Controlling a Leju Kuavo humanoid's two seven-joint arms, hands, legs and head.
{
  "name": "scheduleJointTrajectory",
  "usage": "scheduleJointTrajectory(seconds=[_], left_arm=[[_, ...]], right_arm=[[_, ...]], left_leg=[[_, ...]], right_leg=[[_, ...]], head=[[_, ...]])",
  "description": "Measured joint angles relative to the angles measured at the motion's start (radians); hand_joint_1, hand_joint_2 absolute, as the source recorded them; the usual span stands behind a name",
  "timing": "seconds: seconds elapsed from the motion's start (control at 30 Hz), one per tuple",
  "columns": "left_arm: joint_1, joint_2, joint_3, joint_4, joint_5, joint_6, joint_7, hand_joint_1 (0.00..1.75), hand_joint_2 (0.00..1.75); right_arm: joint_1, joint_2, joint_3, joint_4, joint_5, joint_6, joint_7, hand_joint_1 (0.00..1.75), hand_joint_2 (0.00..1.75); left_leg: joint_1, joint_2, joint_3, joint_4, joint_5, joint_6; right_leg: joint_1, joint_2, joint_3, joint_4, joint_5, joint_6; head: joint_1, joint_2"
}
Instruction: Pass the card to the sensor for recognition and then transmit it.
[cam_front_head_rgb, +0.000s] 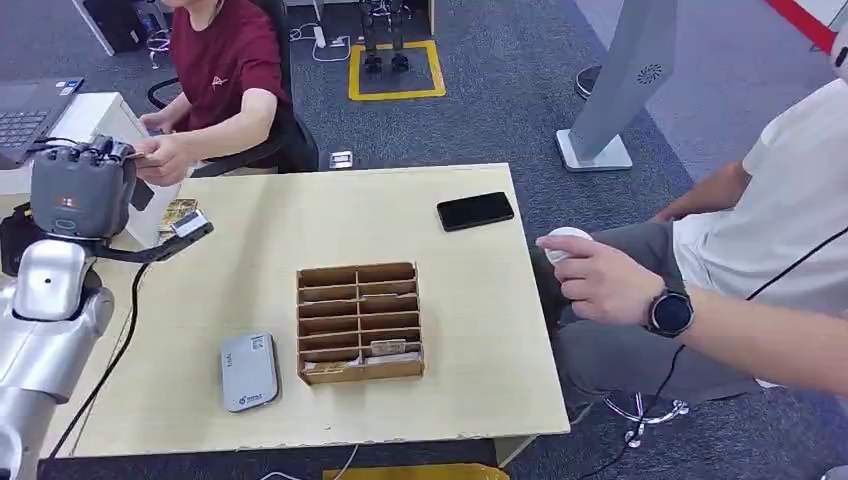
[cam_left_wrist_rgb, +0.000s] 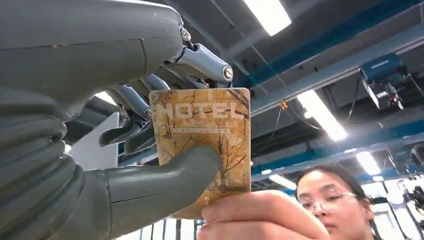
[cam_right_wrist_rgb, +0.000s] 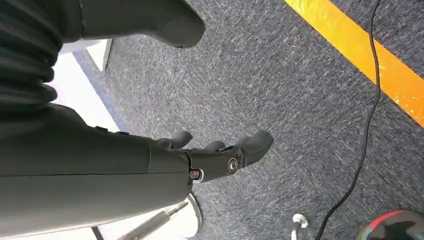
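The card (cam_left_wrist_rgb: 202, 145), printed MOTEL over a bare-tree picture, is sitting in your left robot hand (cam_left_wrist_rgb: 150, 150), with the thumb pressing across its face and the darker fingers (cam_left_wrist_rgb: 132, 100) backing it from behind. A person's hand (cam_left_wrist_rgb: 260, 217) is pinching the card's far end, so both are touching it at this moment. In the head view you are seeing that left robot hand (cam_front_head_rgb: 80, 190) raised beyond the far left corner of the counter (cam_front_head_rgb: 480, 330), with the red-shirted person (cam_front_head_rgb: 225, 70) reaching to it from the other side. Further out on the counter, a grey card reader (cam_front_head_rgb: 248, 372) is lying nearer to you, and a cardboard slotted box (cam_front_head_rgb: 358, 322) is standing just beside it. A black phone (cam_front_head_rgb: 475, 211) is lying well apart. Your right robot hand (cam_right_wrist_rgb: 220, 155) is hanging over the carpet, fingers loosely apart and holding nothing.
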Motion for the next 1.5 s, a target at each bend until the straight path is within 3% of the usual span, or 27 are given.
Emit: scheduleJointTrajectory(seconds=[0.03, 0.07, 0.27, 0.37, 0.6, 0.8, 0.87, 0.93, 1.0, 1.17, 1.27, 1.5], left_arm=[[0.0, -0.005, 0.0, 0.006, 0.017, -0.002, -0.008, 1.75, 1.75], [0.0, -0.01, -0.001, 0.01, 0.031, -0.009, -0.014, 0.0, 1.75], [-0.001, -0.043, -0.014, 0.019, 0.139, -0.087, -0.047, 0.0, 1.75], [-0.001, -0.06, -0.015, 0.017, 0.215, -0.161, -0.058, 0.0, 1.75], [0.0, -0.072, -0.015, -0.009, 0.258, -0.215, -0.067, 0.0, 1.75], [0.012, -0.053, -0.015, -0.104, 0.437, -0.449, -0.099, 0.0, 1.75], [0.034, -0.031, -0.015, -0.174, 0.55, -0.557, -0.137, 0.0, 1.75], [0.111, -0.003, -0.015, -0.291, 0.682, -0.624, -0.203, 0.0, 1.75], [0.236, 0.011, -0.015, -0.453, 0.775, -0.651, -0.259, 0.0, 1.75], [0.524, 0.041, -0.04, -0.771, 0.803, -0.645, -0.321, 0.0, 1.75], [0.605, 0.061, -0.056, -0.858, 0.808, -0.643, -0.33, 0.0, 1.75], [0.651, 0.085, -0.069, -0.94, 0.819, -0.643, -0.334, 0.0, 1.75]], right_arm=[[0.0, 0.0, 0.0, 0.0, 0.0, -0.001, -0.002, 0.0, 1.75], [0.0, 0.0, 0.0, 0.0, 0.0, -0.002, -0.003, 0.0, 1.75], [0.0, -0.002, 0.0, 0.0, 0.0, -0.003, -0.003, 0.0, 1.75], [0.001, -0.002, 0.0, 0.0, -0.002, -0.008, 0.002, 0.0, 1.75], [0.006, -0.003, 0.0, 0.0, -0.003, -0.013, 0.003, 0.0, 1.75], [0.016, -0.005, 0.0, 0.0, -0.005, -0.017, 0.003, 0.0, 1.75], [0.02, -0.005, 0.0, 0.0, -0.006, -0.022, -0.006, 0.0, 1.75], [0.024, -0.005, -0.006, 0.0, -0.01, -0.03, -0.008, 0.0, 1.75], [0.032, -0.005, -0.012, 0.0, -0.013, -0.03, -0.005, 0.0, 1.75], [0.047, -0.006, -0.032, 0.0, -0.027, -0.03, 0.006, 0.0, 1.75], [0.05, -0.008, -0.038, 0.0, -0.027, -0.029, 0.007, 0.0, 1.75], [0.051, -0.011, -0.045, -0.001, -0.028, -0.026, 0.008, 0.0, 1.75]], left_leg=[[0.0, 0.0, 0.0, 0.0, 0.0, 0.0], [0.0, 0.0, 0.0, 0.0, 0.0, 0.0], [0.0, 0.0, 0.0, 0.0, 0.0, 0.0], [0.0, 0.0, 0.0, 0.0, 0.0, 0.0], [0.0, 0.0, 0.0, 0.0, 0.0, 0.0], [0.0, 0.0, -0.001, 0.0, 0.0, 0.0], [0.0, 0.001, -0.001, 0.0, 0.0, 0.0], [-0.001, 0.003, -0.001, -0.001, -0.001, 0.0], [-0.001, 0.003, -0.001, -0.001, -0.003, 0.001], [-0.001, 0.007, -0.002, -0.001, -0.005, 0.002], [-0.001, 0.006, -0.002, -0.001, -0.006, 0.002], [-0.001, 0.005, -0.001, -0.001, -0.003, 0.002]], right_leg=[[0.0, 0.0, 0.0, 0.0, 0.0, 0.0], [0.0, 0.0, 0.0, 0.0, 0.0, 0.0], [0.0, 0.0, 0.0, 0.0, 0.0, 0.0], [0.0, 0.0, 0.0, 0.0, 0.0, 0.0], [0.0, 0.0, 0.0, 0.0, 0.0, 0.0], [0.0, 0.0, 0.0, 0.0, 0.0, 0.0], [0.0, 0.001, 0.0, 0.001, 0.0, 0.0], [0.0, 0.003, 0.0, 0.0, 0.0, 0.0], [-0.001, 0.004, 0.0, 0.0, -0.001, 0.001], [-0.001, 0.008, -0.003, -0.001, -0.003, 0.003], [-0.001, 0.007, -0.002, -0.001, -0.003, 0.003], [-0.001, 0.006, -0.001, -0.001, -0.001, 0.002]], head=[[0.0, 0.0], [0.0, 0.0], [0.0, 0.0], [0.0, 0.0], [0.0, 0.0], [0.0, 0.0], [0.0, 0.0], [0.0, 0.0], [-0.001, 0.0], [0.0, 0.0], [0.0, 0.0], [0.0, 0.0]])
